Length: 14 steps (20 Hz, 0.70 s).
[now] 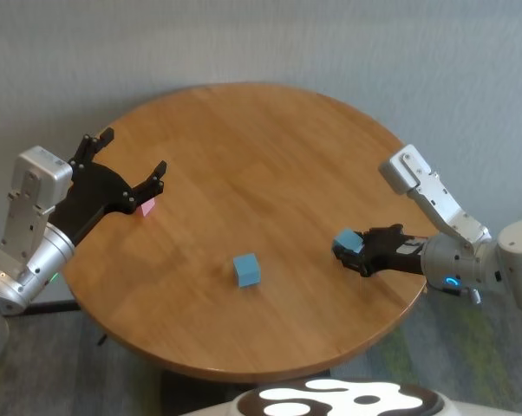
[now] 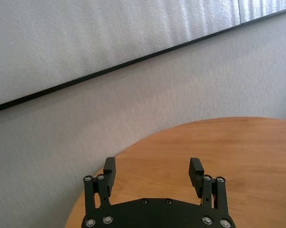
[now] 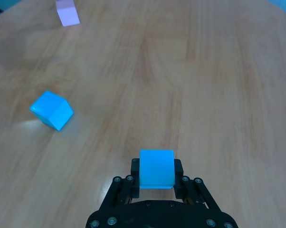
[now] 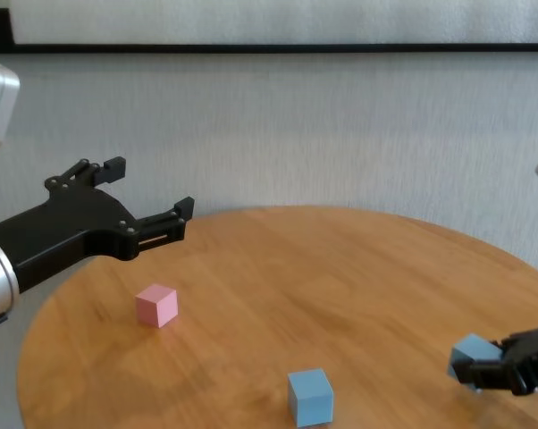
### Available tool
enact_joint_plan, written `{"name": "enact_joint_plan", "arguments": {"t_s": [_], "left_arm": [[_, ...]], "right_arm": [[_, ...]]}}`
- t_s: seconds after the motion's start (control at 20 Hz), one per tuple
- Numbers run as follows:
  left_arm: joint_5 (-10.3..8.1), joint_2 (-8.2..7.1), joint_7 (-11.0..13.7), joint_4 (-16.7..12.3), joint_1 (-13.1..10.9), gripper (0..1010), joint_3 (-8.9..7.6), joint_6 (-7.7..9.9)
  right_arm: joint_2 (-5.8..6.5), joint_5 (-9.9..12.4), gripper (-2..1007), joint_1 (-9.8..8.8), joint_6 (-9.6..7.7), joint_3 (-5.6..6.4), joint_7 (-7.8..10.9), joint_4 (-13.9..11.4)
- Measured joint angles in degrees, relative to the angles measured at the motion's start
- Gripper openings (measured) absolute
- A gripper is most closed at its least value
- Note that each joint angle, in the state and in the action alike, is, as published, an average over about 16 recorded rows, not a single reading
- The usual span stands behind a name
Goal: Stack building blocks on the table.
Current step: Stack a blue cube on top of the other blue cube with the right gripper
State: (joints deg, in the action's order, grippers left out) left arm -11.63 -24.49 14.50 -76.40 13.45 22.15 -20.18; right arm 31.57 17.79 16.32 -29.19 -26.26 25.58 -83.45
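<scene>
My right gripper (image 1: 349, 245) is shut on a light blue cube (image 1: 349, 241) and holds it just above the table (image 1: 244, 139) at its right side; the held cube also shows in the right wrist view (image 3: 157, 168) and the chest view (image 4: 473, 355). A second light blue cube (image 1: 247, 269) sits on the table near the front middle, left of the gripper, seen too in the right wrist view (image 3: 52, 109) and chest view (image 4: 309, 396). A pink cube (image 4: 156, 305) rests at the table's left, partly hidden under my open, raised left gripper (image 1: 131, 161).
The round table's edge curves close in front of the second blue cube. A pale wall stands behind the table. Bare wood (image 1: 261, 191) lies between the cubes.
</scene>
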Motion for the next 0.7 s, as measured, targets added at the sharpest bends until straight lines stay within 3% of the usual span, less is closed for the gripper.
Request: {"name": "enact_joint_plan", "arguments": {"t_s": [0.35, 0.7], "left_arm": [[0.00, 0.00, 0.0, 0.0, 0.0, 1000, 0.00, 0.00], [0.00, 0.00, 0.0, 0.0, 0.0, 1000, 0.00, 0.00]], "right_arm": [[-0.87, -0.3, 358, -1.27, -2.24, 0.60, -1.99, -4.5], [-2.64, -1.1, 358, -2.72, -7.37, 0.34, -4.23, -9.9]]}}
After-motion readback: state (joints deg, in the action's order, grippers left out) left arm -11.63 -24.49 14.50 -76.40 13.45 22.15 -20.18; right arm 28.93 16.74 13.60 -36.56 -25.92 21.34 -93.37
